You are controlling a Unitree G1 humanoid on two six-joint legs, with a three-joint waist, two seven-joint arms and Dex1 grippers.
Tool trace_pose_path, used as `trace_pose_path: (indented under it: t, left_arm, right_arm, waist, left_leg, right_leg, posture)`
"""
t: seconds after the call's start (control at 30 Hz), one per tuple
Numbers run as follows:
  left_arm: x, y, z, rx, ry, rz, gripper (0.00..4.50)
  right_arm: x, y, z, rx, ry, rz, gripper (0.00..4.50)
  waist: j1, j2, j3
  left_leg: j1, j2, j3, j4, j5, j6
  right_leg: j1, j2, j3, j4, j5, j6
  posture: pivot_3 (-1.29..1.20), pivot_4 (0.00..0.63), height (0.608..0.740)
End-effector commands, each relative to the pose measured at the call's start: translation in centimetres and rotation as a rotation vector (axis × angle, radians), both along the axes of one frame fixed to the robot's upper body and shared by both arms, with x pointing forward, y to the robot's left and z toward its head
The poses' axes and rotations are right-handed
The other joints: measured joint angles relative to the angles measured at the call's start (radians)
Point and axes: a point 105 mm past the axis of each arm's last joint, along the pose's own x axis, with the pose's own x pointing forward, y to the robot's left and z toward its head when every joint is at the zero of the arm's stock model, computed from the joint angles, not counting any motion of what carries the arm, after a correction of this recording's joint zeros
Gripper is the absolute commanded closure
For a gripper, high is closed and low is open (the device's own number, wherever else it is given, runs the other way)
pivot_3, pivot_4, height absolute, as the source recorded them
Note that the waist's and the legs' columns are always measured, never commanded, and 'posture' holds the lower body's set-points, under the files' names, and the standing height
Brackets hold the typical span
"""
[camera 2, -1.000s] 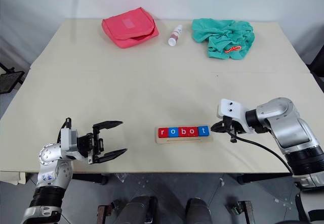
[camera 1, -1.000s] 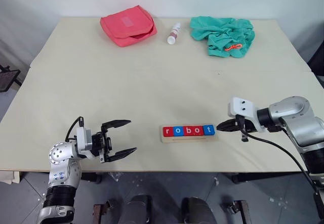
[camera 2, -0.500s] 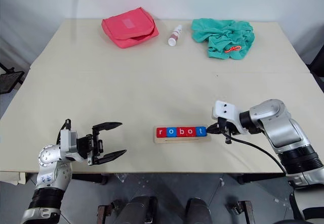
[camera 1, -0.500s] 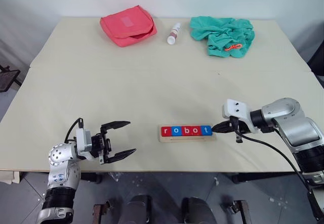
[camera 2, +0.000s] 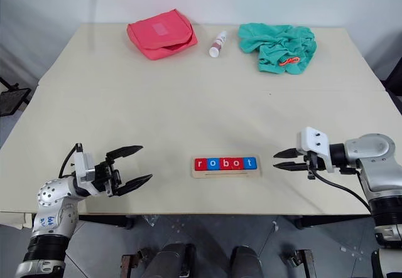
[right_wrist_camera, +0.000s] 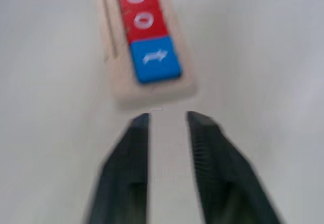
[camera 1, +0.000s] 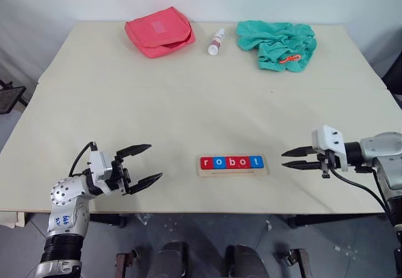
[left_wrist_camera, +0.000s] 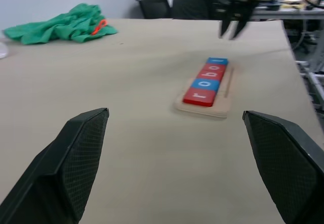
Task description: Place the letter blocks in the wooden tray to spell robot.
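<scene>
Lining the pale wooden tray (camera 1: pixel 232 171), glossy square letter blocks (camera 1: pixel 232 162) lie between two empty, parted jaws.

The left gripper (camera 1: pixel 139 165) hangs over the near left part of the table, close to its front edge, its two black fingers spread wide and pointing toward the right. The right gripper (camera 1: pixel 293 159) sits over the near right part, by the front edge, fingers parted with a narrow gap, pointing left, holding nothing.
</scene>
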Motion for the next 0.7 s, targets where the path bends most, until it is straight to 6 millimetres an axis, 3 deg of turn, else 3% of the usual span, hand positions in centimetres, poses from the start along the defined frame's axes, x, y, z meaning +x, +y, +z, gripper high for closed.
trace_pose_path:
  t: [0.03, 0.23, 0.7]
  left_arm:
    - [-0.6, 1.0, 1.7, -0.012, -0.043, -0.007, 0.0]
    - [-0.4, 2.6, 2.5, -0.035, -0.038, 0.045, 0.0]
    - [-1.5, 3.1, 3.7, -0.1, -0.07, -0.029, 0.0]
  right_arm:
    - [-0.9, -1.1, 1.3, 0.085, -0.011, 0.029, 1.95]
    - [-1.4, -2.4, 1.8, 0.218, -0.058, 0.05, 0.03]
    - [-2.3, -2.2, 3.3, 0.385, -0.07, 0.118, 0.03]
  waist:
    - [0.0, 0.0, 0.0]
    - [-0.001, 0.0, 0.0]
    - [0.0, 0.0, 0.0]
  left_leg:
    - [0.0, 0.0, 0.0, 0.0, 0.0, 0.0]
    - [0.0, 0.0, 0.0, -0.001, 0.0, 0.0]
    - [0.001, 0.0, 0.0, 0.0, 0.0, 0.0]
  right_leg:
    - [0.0, 0.0, 0.0, 0.0, 0.0, 0.0]
    - [0.0, 0.0, 0.0, 0.0, 0.0, 0.0]
    - [0.001, 0.0, -0.001, -0.001, 0.0, 0.0]
  posture:
    - [0.0, 0.15, 0.74]
    - [0.0, 0.15, 0.74]
    - [0.0, 0.15, 0.74]
